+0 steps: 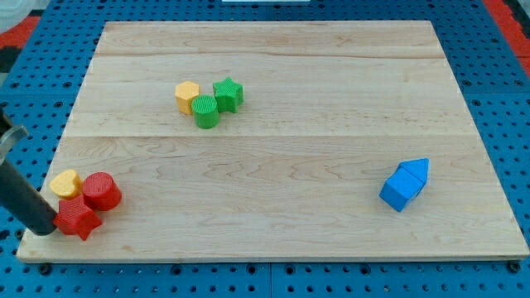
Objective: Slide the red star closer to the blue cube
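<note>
The red star (78, 220) is found at the view's bottom left corner of the bench (273, 207), near the front edge. My tip (43, 231) is seen just at the star's left side, apparently touching it; the dark rod slants up toward the view's left edge. No end effector jaws are present on this rod, so nothing is gripped and an open or closed state cannot be told. A red cylinder (102, 190) is placed right behind the star on its right, touching it. A yellow block (64, 183), shape unclear, is set behind the star on its left, beside the cylinder. The blue cube (399, 189) is located well apart, at the view's right, with a second blue block (418, 170) pressed against its far right side. Farther back, left of centre, a green cylinder (205, 111) is flanked by a yellow hexagonal block (187, 96) and a green star (228, 93), all three clustered together.
</note>
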`<state>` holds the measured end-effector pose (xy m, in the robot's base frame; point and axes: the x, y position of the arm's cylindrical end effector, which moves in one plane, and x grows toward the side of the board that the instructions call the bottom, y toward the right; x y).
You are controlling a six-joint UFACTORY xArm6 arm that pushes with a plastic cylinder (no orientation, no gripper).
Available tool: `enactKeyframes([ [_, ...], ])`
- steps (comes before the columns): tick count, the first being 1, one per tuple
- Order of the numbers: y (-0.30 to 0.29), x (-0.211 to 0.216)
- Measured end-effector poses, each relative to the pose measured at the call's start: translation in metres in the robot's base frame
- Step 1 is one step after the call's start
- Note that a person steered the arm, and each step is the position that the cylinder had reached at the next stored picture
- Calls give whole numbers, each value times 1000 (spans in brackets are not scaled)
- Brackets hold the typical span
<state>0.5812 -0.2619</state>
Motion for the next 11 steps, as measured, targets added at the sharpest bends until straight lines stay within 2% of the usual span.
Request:
enactKeyframes([
  [1, 12, -2],
  [4, 103, -8],
  [5, 164, -28],
  [7, 286, -17],
  [8, 319, -32],
  [11, 320, -79],
])
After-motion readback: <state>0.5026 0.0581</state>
